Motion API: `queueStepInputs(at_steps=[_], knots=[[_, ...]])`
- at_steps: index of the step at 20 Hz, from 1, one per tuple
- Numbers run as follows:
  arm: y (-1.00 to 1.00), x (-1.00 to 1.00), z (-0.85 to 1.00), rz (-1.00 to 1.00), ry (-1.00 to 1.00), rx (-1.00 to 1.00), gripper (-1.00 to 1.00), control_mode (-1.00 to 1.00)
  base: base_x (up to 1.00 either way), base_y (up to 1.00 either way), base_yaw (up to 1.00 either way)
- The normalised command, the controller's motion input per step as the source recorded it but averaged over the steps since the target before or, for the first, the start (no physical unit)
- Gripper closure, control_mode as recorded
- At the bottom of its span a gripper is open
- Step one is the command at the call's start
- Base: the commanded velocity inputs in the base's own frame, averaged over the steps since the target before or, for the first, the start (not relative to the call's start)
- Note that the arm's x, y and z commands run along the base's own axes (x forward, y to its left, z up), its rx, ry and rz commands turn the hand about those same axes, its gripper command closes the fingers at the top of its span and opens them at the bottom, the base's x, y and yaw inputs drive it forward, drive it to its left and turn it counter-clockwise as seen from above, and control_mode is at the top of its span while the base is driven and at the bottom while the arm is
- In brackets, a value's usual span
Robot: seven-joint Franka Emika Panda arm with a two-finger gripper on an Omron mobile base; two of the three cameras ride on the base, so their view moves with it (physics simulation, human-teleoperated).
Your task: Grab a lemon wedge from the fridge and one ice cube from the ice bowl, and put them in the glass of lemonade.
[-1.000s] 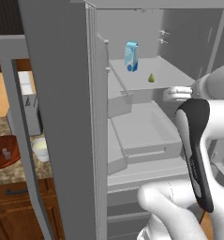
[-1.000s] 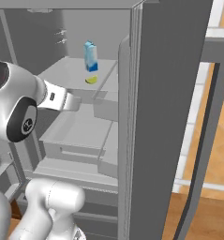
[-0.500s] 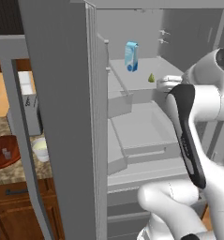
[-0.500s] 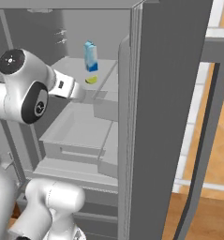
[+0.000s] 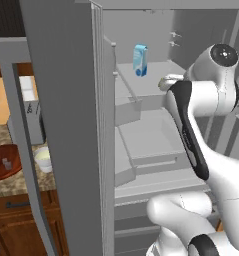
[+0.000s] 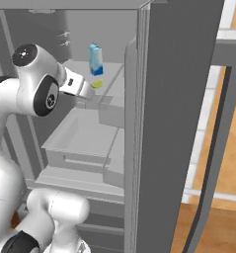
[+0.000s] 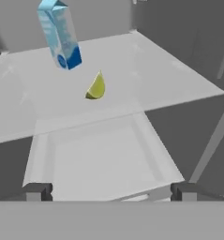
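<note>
The open fridge (image 5: 66, 100) holds a lemon wedge (image 7: 96, 87) on its upper shelf (image 7: 146, 75), just in front of a light-blue carton (image 7: 60, 33), with the wedge lying on its rind and its long axis near level. The gripper (image 7: 111, 191) reaches toward the shelf, well short of the wedge, its jaws spread wide and holding nothing. The left base view alone shows the bench (image 5: 16, 182), where the brown bowl (image 5: 5, 162) holds an ice cube (image 5: 7, 164) and the glass (image 5: 43, 159) stands just beside it.
</note>
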Motion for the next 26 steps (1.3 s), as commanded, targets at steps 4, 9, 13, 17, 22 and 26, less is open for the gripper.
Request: queueStepInputs(at_steps=[4,9,13,17,22,26], knots=[[0.0,0.41,0.0,0.0,0.11,0.04,-1.0,-1.0,0.0,0.0,0.0],[0.0,0.4,0.0,0.0,0.01,0.02,-1.0,-1.0,0.0,0.0,0.0],[0.0,0.38,-0.04,0.0,0.0,0.01,-1.0,-1.0,0.0,0.0,0.0],[0.0,0.38,-0.17,0.0,0.0,0.0,-1.0,-1.0,0.0,0.0,0.0],[0.0,0.38,-0.09,0.0,0.0,0.0,-1.0,-1.0,0.0,0.0,0.0],[0.0,0.29,-0.11,0.0,0.0,0.0,-1.0,-1.0,0.0,0.0,0.0]])
